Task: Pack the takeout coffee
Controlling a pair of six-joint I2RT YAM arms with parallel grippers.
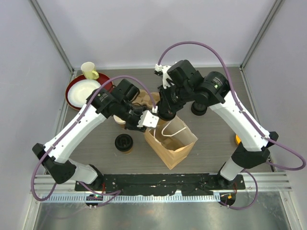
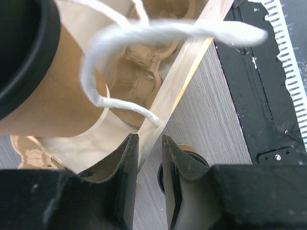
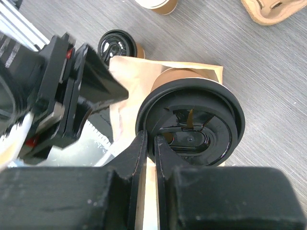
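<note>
Two capped cups make up the coffee, and nearest the bases we see the second capped cup (image 1: 124, 143) standing on the table just beside the paper bag (image 1: 162, 154), not yet packed; we judge it the next one to go in. At the bag's rim the left gripper (image 2: 146, 143) has a finger on each side of the paper wall with a narrow gap between them; we cannot tell whether the jaws truly pinch it, so we would make sure of that hold first, since a slack mouth will fold under the cup. Beyond it the right gripper (image 3: 149, 139) has its jaws clamped on the black lid's rim of the capped cup (image 3: 192, 124), which hangs upright at the mouth of the bag; how deep it sits we cannot tell. We would lower it straight and slowly, because a grip on the lid alone could pop the lid off; we would steer clear of the white cord handle (image 2: 144, 33) looping across the opening; we would let go only once the base rests flat. Farthest off lie the lidless cup (image 3: 158, 5) and the pulp carrier (image 3: 268, 9); both we would leave alone.
</note>
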